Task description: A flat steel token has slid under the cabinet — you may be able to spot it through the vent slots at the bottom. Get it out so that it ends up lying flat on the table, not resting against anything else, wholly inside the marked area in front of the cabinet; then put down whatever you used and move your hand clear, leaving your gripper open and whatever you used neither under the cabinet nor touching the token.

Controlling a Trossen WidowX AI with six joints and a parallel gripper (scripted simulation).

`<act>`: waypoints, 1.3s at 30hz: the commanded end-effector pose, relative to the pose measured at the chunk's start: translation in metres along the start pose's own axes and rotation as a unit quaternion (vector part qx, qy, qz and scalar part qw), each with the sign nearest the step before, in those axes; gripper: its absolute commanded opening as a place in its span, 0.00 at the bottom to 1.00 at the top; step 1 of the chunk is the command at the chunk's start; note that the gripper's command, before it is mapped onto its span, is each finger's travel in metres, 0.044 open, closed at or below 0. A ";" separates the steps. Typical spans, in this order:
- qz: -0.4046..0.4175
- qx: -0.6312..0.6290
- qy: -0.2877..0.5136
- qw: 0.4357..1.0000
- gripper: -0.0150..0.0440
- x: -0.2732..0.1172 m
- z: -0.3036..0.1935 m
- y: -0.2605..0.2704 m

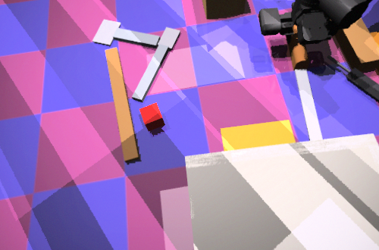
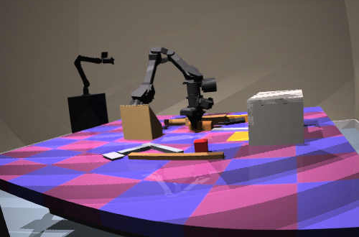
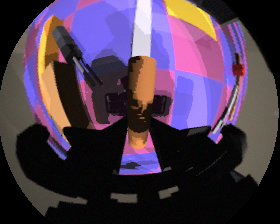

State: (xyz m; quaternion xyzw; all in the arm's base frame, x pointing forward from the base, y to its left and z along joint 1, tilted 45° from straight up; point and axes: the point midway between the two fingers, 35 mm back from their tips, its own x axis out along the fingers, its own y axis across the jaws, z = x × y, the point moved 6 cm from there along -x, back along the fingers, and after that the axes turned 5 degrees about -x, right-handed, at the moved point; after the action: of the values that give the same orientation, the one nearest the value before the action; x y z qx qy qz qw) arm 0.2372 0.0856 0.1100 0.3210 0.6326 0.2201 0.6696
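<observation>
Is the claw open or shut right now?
Shut on the orange-brown handle: the wrist view shows it between the claw's fingers.

Checkered pink-and-blue worktop [image 1: 79, 87] [image 2: 172, 208] [image 3: 200, 45]: bright, banded with diagonal shadows. Wrist view: fisheye curvature, black corners. Plain brown-grey backdrop [image 2: 215, 3]: dim.

Top view, bench [image 1: 76, 144] [image 2: 251, 201] [image 3: 195, 55]: cabinet [image 1: 242, 197] [image 2: 276, 122] at lower right. Marked area [image 1: 258, 134] [image 2: 238, 136] [image 3: 192, 15] at its front, partly hidden by its top. Right of that, blade [image 1: 308, 106] [image 2: 230, 128] [image 3: 142, 30] runs from handle [image 1: 299, 57] [image 2: 205, 125] [image 3: 142, 80], between the pincer's [image 1: 297, 35] [image 2: 194, 126] [image 3: 138, 117] fingers, to the cabinet's outline; far end hidden. Screwdriver [image 1: 364, 84] [image 2: 234, 121] [image 3: 67, 44] right of handle. Cube [image 1: 151, 114] [image 2: 201, 145] [image 3: 238, 70] left of marked area, just right of bar [image 1: 122, 104] [image 2: 176, 155].
</observation>
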 end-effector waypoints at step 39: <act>-0.001 0.023 0.000 1.000 0.25 0.000 0.040 -0.005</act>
State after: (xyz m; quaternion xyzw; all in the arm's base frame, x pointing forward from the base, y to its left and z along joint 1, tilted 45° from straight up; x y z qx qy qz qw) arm 0.2711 0.0771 0.1069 0.3353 0.6383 0.2035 0.6624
